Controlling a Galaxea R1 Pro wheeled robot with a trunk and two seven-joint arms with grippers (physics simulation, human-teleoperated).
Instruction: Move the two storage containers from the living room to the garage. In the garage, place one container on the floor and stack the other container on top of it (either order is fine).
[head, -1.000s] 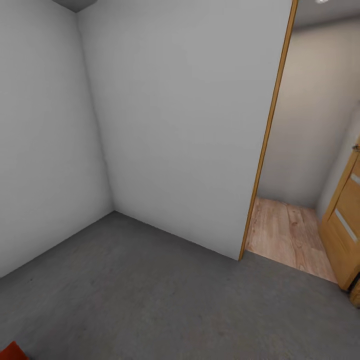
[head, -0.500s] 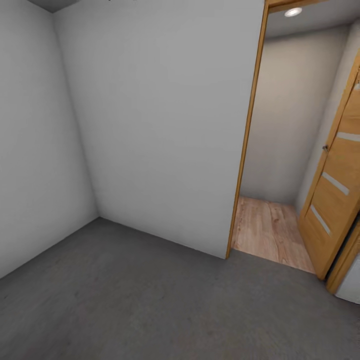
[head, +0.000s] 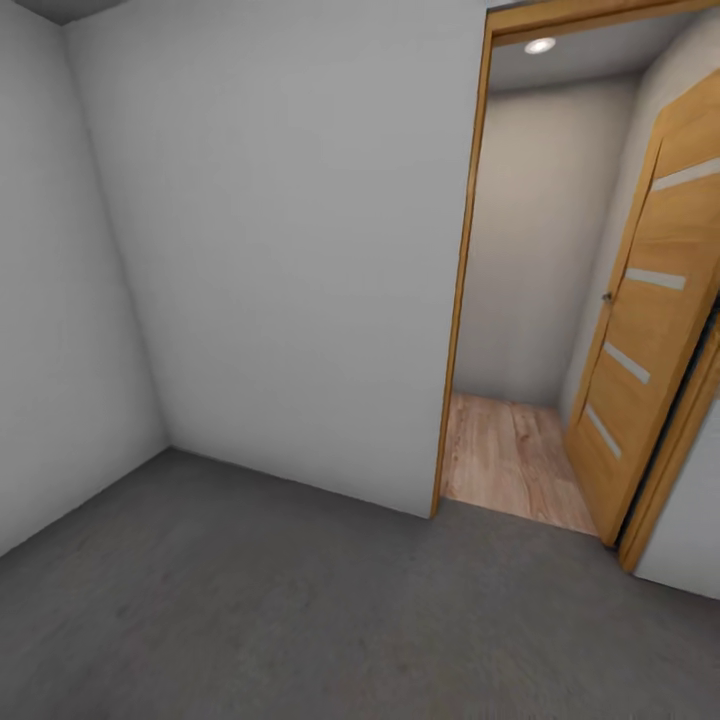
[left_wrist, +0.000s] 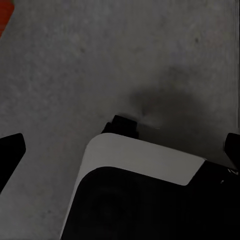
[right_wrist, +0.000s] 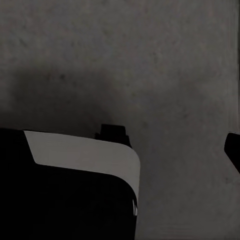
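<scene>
— Two wrist cameras look down at the dark grey garage floor (head: 250, 600), and one of them catches a sliver of red-orange (left_wrist: 4, 15) at the picture's edge. That could be a storage container, though too little shows to be sure.

— Which arm is nearer it, then?

— The left, by my judgement, since the red shows in the left wrist view. Its long axis cannot be read from that scrap.

— And the head camera?

— It faces the open doorway (head: 520, 300) instead: pale grey wall (head: 290, 250) beside the frame, tan door with glass slats (head: 650, 330) swung open on the far side, light wood-plank flooring (head: 510, 450) beyond the threshold.

— Are the grippers holding anything?

— The left gripper (left_wrist: 120, 145) has dark fingertips (left_wrist: 10, 150) set wide apart with only floor between them, so it looks spread and empty. The right gripper (right_wrist: 120, 150) shows one fingertip (right_wrist: 234, 147) at the picture's edge; I cannot tell how its jaws stand.

— So the coming move?

— Probably out through that doorway for the other container.
</scene>
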